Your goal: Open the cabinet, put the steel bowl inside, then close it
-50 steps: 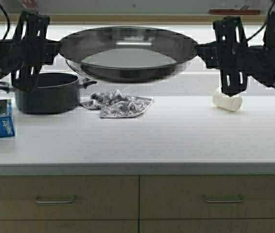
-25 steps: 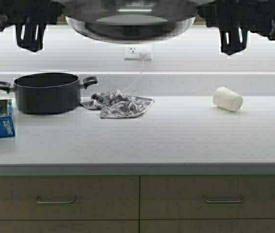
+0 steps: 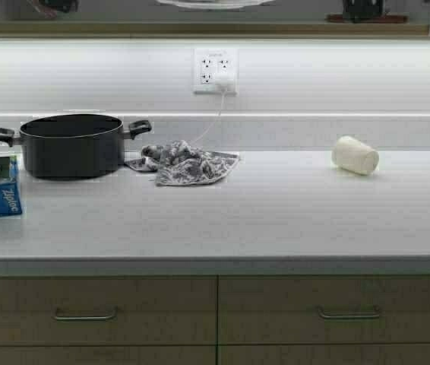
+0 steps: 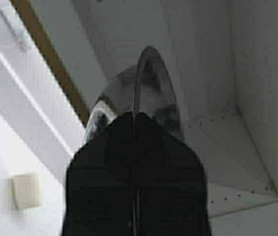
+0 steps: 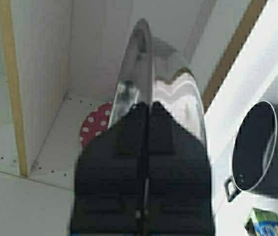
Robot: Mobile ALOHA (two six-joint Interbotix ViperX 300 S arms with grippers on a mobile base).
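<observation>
High view: from above and behind my arms, facing forward and down over the tabletop (image 3: pixel 276 213) toward the back wall.
Left wrist view: close behind my left pincer (image 4: pixel 135 123), looking into the cabinet (image 4: pixel 198 64).
Right wrist view: close behind my right pincer (image 5: pixel 146 110), same interior.
Shared: black pot (image 3: pixel 71 144) (image 5: pixel 262 147), high and right wrist.

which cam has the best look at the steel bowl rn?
Either wrist view. The left gripper and right gripper each clamp the steel bowl by its rim, edge-on, against the cabinet interior. The high view catches only a sliver at its top edge.
</observation>
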